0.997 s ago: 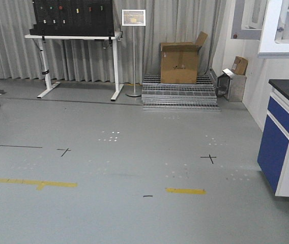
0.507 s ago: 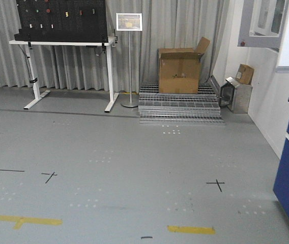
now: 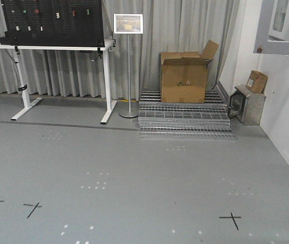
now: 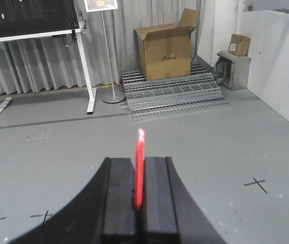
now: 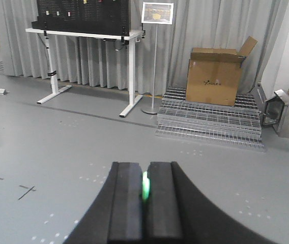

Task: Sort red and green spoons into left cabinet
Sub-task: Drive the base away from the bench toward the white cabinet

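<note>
Red spoon: we see the red spoon (image 4: 140, 173) held over the floor, standing on edge in the slit between the two black fingers (image 4: 119, 198) of the left gripper (image 4: 137, 163). Its thin length runs forward past the fingertips, and the far end is washed pale by glare. We cannot tell whether that end is the bowl or the handle.
Left gripper: clenched on the red spoon, with the jaws nearly together.
Green spoon: only a short bright sliver of the green spoon (image 5: 145, 185) shows. It is sunk in the narrow gap of the right gripper (image 5: 144, 168) but its end reaches beyond the fingertips.
Right gripper: clenched on the green spoon, with the jaws close together.
Floor: grey floor (image 3: 134, 168) marked with a black cross (image 3: 230, 218) near its right edge.
Grating: a low stepped metal grating (image 3: 185, 122) lies at the far edge of the floor, against the grey curtain (image 3: 185, 25).
Box: an open cardboard box (image 3: 184, 76) stands at the grating's rear edge.
Sign: a sign stand (image 3: 128, 66) is just left of the grating.
Table: a white-legged table (image 3: 58, 48) at the far left carries a black pegboard (image 3: 53, 20).
Right wall: a metal case (image 3: 246, 104) has a small carton (image 3: 257, 81) on top.
</note>
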Robot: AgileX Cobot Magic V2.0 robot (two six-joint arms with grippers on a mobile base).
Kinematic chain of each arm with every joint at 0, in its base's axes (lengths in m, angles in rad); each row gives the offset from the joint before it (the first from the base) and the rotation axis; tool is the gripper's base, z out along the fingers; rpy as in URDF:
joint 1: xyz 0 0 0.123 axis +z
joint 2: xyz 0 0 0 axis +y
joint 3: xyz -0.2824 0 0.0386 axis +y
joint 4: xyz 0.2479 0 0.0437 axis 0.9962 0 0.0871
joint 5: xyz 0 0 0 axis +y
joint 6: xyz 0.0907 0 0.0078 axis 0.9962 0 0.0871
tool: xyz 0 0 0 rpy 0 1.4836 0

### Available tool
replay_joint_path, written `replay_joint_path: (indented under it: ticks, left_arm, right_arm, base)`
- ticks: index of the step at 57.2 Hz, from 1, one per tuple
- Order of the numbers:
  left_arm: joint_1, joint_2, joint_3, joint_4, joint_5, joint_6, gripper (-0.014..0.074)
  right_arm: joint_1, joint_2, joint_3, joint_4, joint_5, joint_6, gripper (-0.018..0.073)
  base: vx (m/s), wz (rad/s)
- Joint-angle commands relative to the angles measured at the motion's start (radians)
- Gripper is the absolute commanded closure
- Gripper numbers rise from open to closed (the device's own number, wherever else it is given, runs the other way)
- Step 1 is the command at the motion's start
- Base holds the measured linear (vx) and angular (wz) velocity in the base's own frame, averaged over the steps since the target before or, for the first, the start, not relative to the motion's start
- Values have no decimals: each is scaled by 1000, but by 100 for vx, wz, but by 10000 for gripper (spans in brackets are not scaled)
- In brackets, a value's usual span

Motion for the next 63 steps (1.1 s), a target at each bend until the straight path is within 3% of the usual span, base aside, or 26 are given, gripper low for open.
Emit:
replay_joint_path:
  ticks: [1,63]
  left_arm:
    - [-5,0,-28,-14,-70,-5,597]
    - [-5,-1,-28,-14,-68,-5,597]
  right_arm:
    - [-2,-2,-30,-4,-83,-11,564]
    - [-2,-2,-30,-4,-83,-11,564]
  base:
    - [66,-9]
    - [63,-5]
